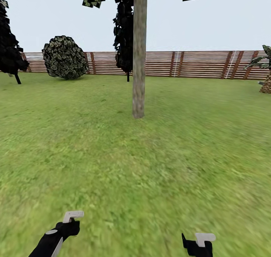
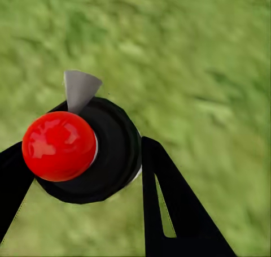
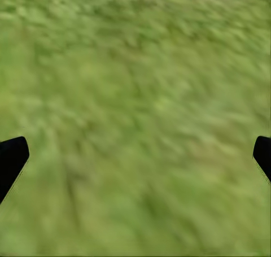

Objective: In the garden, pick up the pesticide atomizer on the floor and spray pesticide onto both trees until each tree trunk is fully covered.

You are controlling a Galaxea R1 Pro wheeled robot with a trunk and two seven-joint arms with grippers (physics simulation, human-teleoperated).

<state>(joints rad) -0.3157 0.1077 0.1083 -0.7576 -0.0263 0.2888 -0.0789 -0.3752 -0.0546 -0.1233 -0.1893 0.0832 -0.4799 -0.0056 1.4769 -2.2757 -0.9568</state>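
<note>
The robot is facing a lawn (image 1: 135, 174) with a tall grey-tan tree trunk (image 1: 139, 53) rising at twelve o'clock, well apart from it, probably lined up for spraying. A slatted wooden fence (image 1: 195, 64) is running behind, with a round shrub (image 1: 64, 57) at eleven o'clock.

The left gripper (image 2: 79, 172) is clamping the sprayer (image 2: 90, 152), a black body with a red top and grey nozzle, between its dark fingers (image 2: 169, 200), keeping it ready to aim. The right gripper (image 3: 135, 155) is hanging wide open over grass, holding nothing.

No mist, label or writing is showing anywhere.
</note>
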